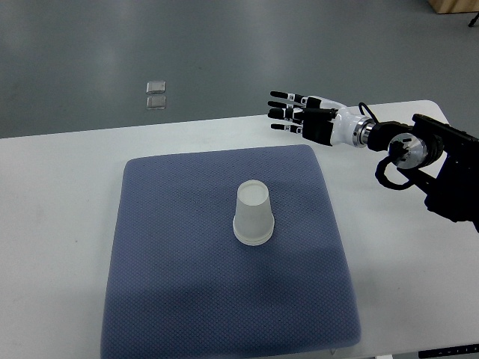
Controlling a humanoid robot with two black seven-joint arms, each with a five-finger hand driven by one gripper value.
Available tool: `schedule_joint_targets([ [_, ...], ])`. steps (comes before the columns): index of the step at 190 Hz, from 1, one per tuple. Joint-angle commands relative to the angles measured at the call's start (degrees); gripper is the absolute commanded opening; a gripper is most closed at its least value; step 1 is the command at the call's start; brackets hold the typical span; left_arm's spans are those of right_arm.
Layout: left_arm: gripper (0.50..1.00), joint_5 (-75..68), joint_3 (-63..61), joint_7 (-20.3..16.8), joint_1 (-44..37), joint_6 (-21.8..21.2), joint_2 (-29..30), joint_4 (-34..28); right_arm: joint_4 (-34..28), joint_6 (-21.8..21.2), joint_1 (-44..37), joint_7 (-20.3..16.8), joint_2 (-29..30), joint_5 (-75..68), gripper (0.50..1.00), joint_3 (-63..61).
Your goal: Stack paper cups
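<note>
Overhead, left to right: two small clear square objects (156,95) lie on the grey floor beyond the far edge of my white table (60,194), one just behind the other. Nearer me, a blue-grey textured mat (172,299) covers most of the tabletop, its corners rounded and its surface finely dimpled.

Close to the middle of that mat stands the paper cup stack (254,214), mouth down, the closed base facing up. It is white and slightly translucent-looking, narrow at the top and flaring toward the rolled rim that rests on the mat. A faint second rim line just above the bottom edge suggests more than one cup nested together, though I cannot tell how many. It sits upright, casting a soft shadow on the fabric beside it.

Further right, my right hand (305,118) hangs above the far right corner of the mat, well apart from the cups. Its black-and-white fingers (284,113) are stretched out straight and a little spread, pointing left, and they hold nothing. My black forearm (438,161) runs off the right edge, a looped cable at the wrist.
</note>
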State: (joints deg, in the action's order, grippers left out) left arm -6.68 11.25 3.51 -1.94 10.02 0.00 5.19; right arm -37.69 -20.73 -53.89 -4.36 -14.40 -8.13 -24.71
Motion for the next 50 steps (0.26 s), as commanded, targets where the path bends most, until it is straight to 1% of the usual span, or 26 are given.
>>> schedule_joint_targets([
  [1,1.000,0.00,0.00,-0.08,0.00,0.00,0.00,0.00,1.30,0.34,0.98,0.41,0.86,-3.12,0.924,-0.07],
  [50,1.000,0.00,0.09,0.01,0.00,0.00,0.00,0.00,1.21,-0.98,1.60,0.93,0.68,-2.95,0.926,-0.16],
])
